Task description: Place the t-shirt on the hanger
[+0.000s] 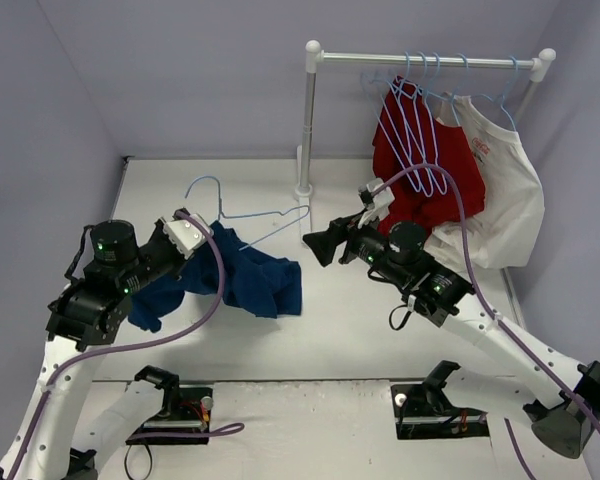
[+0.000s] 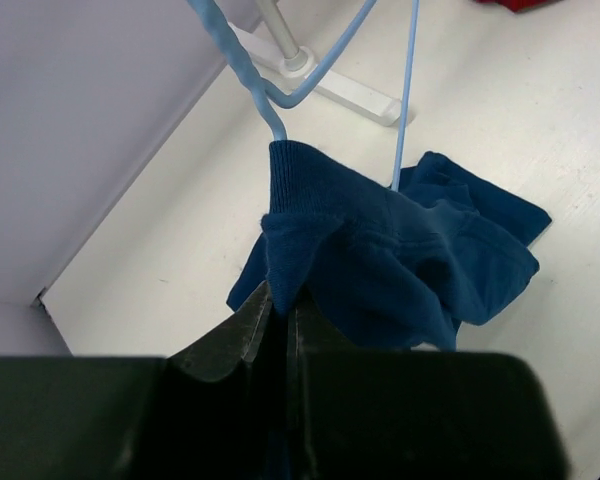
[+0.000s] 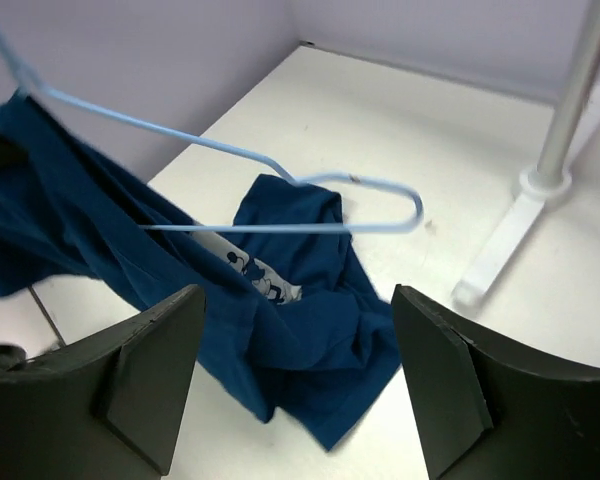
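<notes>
From above, the left gripper (image 1: 208, 240) is clamped on an upper edge of the navy t-shirt (image 1: 252, 280). It holds that part off the tabletop (image 1: 340, 340), left of centre. The rest of the cloth sags down and bunches on the surface toward the middle. The light-blue hanger (image 1: 252, 214) lies slanted just beyond the shirt, toward the far edge. Its hook points to the far left corner and one end meets the held cloth. The right gripper (image 1: 318, 245) hovers near the centre of the table, pointing at the shirt and apart from it. A clothes rack (image 1: 308, 120) stands at the far edge, with a red shirt (image 1: 420, 170), a white shirt (image 1: 505, 200) and spare hangers on its bar.

In the left wrist view, the left fingers (image 2: 252, 325) are pressed together on a fold of the t-shirt (image 2: 400, 265). The wire of the hanger (image 2: 245, 75) runs into the ribbed collar.

In the right wrist view, the right gripper (image 3: 298, 300) has its fingers (image 3: 150, 370) spread wide with nothing between them. The t-shirt (image 3: 310, 340) lies below, and a pale print shows on an inner fold. The hanger (image 3: 280, 176) crosses above it, one arm passing into the raised cloth at the left. The rack's pole (image 3: 570, 100) stands toward the far right.
</notes>
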Motion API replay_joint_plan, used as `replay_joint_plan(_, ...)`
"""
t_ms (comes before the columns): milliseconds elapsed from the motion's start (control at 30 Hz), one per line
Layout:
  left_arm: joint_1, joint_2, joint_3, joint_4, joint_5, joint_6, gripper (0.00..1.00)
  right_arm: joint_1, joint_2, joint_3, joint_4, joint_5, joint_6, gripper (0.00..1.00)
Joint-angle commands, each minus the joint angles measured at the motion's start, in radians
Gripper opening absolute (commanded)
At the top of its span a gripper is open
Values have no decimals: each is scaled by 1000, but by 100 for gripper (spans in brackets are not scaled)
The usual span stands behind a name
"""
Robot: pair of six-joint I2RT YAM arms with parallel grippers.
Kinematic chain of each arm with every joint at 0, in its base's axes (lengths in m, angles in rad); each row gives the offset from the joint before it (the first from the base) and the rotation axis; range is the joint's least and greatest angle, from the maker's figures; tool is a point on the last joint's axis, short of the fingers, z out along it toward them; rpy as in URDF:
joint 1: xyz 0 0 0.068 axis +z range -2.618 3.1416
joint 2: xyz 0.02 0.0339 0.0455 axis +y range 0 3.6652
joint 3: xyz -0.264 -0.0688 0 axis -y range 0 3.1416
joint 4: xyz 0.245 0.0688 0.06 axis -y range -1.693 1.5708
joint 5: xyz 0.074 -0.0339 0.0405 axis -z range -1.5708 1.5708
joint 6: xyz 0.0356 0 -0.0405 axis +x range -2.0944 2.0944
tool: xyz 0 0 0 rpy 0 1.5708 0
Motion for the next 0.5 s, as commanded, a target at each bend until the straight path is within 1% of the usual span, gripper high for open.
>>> replay_joint_plan(0, 2, -45, -49, 180, -25, -40, 0, 20, 8, -49, 22, 140, 265, 71)
replay_joint_plan(100, 2, -88, -104, 181, -30, -46, 0, 99, 37, -85, 26, 238, 340, 70)
replay_joint_plan(233, 1, -142, -165, 199, -36, -71, 0, 192, 132, -101, 89, 224, 330, 68)
replay_joint_plan(300, 1, -162, -176, 198, -34, -88, 0, 207, 189, -109, 119, 213, 345, 66)
replay_joint_plan(333, 1, -169, -178, 197, -31, -92, 0, 209, 203, -112, 145, 215, 367, 62)
replay_joint_plan(400, 1, -187, -182, 191, -21, -99, 0, 212, 233, -126, 174, 243, 448, 58)
replay_joint_plan(467, 1, -212, -182, 178, -10, -99, 0, 219, 249, -126, 193, 278, 492, 58)
